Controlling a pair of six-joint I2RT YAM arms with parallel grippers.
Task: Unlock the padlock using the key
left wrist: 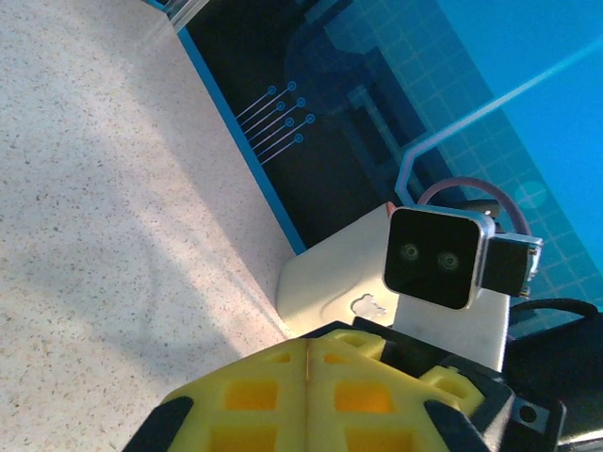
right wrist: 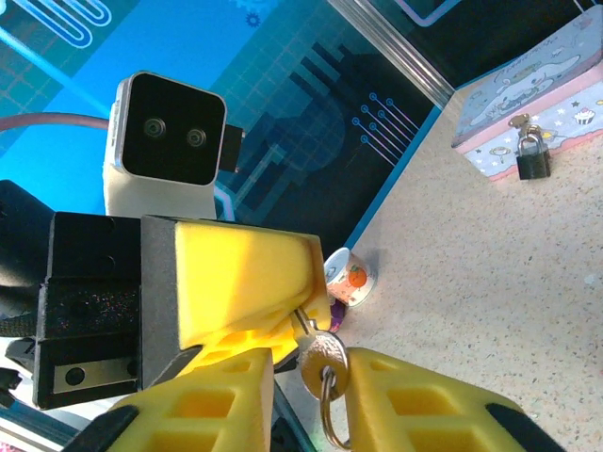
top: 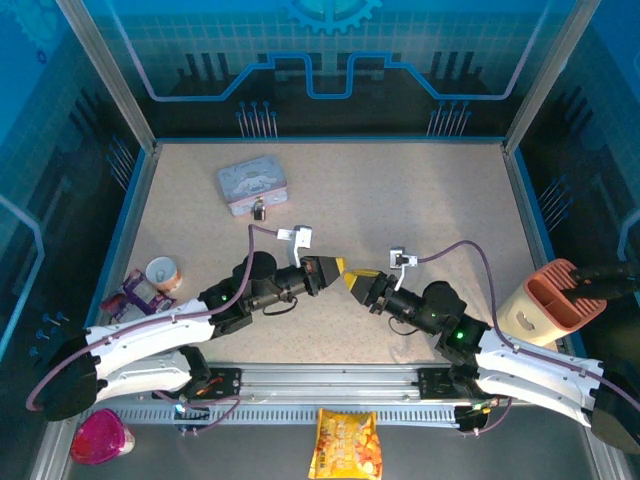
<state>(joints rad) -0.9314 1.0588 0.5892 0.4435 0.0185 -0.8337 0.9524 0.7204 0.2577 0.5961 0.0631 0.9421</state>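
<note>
nearest, outside the rail, lie a yellow snack bag (top: 347, 445) and a pink tub (top: 100, 437). just beyond the arms' bases the two claws meet tip to tip over the middle of the counter (top: 420, 200). the left claw (top: 337, 267) is clenched. in its own wrist view its yellow fingers press flat together with only a seam between them. the key (right wrist: 325, 356) sticks out of their tips, blade pinched and round head free. the right claw (right wrist: 311, 377) is released: its fingers stand either side of the key's head, one close against it, the other with a sliver of gap. a key ring (right wrist: 330, 424) hangs from the head between those fingers. to the left, near the counter's edge, sits a small cup (top: 161, 272). at the right edge stands a peach holder (top: 555, 298). farther back and left, well apart from both claws, the padlock (top: 259, 211) sits against the near side of a pale tin (top: 254, 185). i cannot tell whether its shackle is hooked through the tin's clasp.
</note>
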